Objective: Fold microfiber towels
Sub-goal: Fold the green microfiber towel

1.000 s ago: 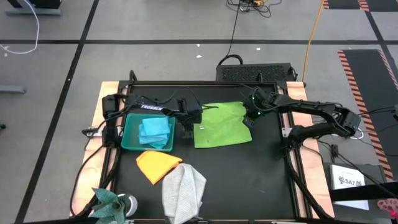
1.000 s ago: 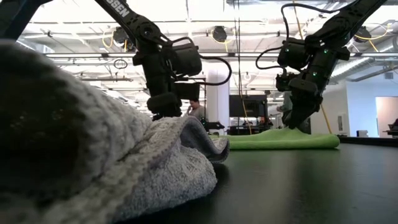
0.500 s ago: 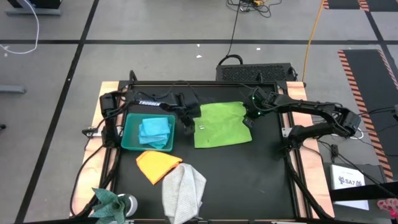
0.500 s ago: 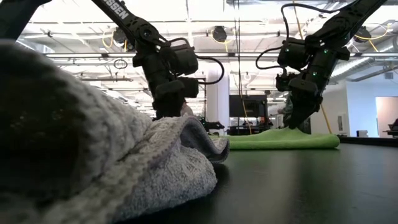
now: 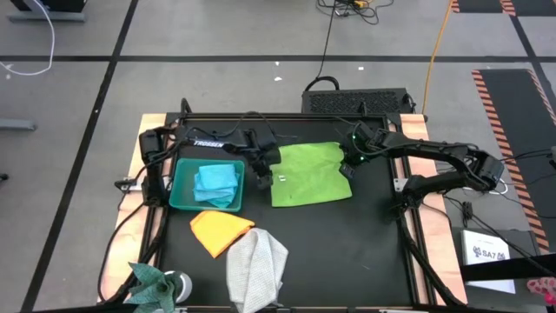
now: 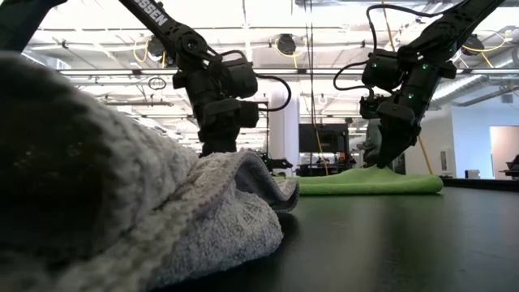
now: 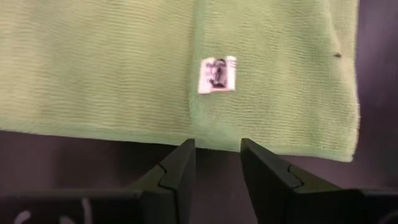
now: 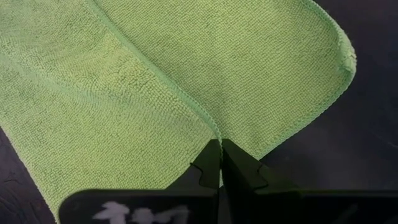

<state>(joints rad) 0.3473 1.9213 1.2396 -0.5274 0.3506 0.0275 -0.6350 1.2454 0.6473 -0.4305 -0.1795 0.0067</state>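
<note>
Landmark: lime green towel (image 5: pixel 309 174), spread nearly flat on the dark worktop (image 5: pixel 347 252) toward its far side, between the two arms. A small white label (image 7: pixel 217 74) shows on its surface near the edge facing the left arm. One corner on the right arm's side is turned over on itself.

Left claw (image 5: pixel 263 177): at the towel's left edge, just beside the label. Fingers (image 7: pixel 177 171) spread apart, their tips at the cloth's hem, nothing between them.

Right claw (image 5: pixel 347 165): on the towel's right edge, at the turned-over corner. Fingers (image 8: pixel 208 163) pressed together, pinching the fold of the lime green cloth. In the low view this claw (image 6: pixel 388 156) hangs over the towel's (image 6: pixel 365 182) near-flat green strip.

Teal bin (image 5: pixel 182 198): on the worktop left of the lime green towel, just to the left of the left claw. Holds a light blue towel (image 5: pixel 215 181), folded.

Orange-yellow towel (image 5: pixel 220 230): nearer the front than the lime green towel and to its left, just in front of the bin, folded into a rough wedge.

Light grey towel (image 5: pixel 257 264): touching the orange-yellow towel's front corner, crumpled, well apart from the lime green towel. It fills the low view's foreground (image 6: pixel 122 203).

Teal towel (image 5: pixel 149 283): at the front left corner of the worktop, bunched, farthest from the lime green towel.
</note>
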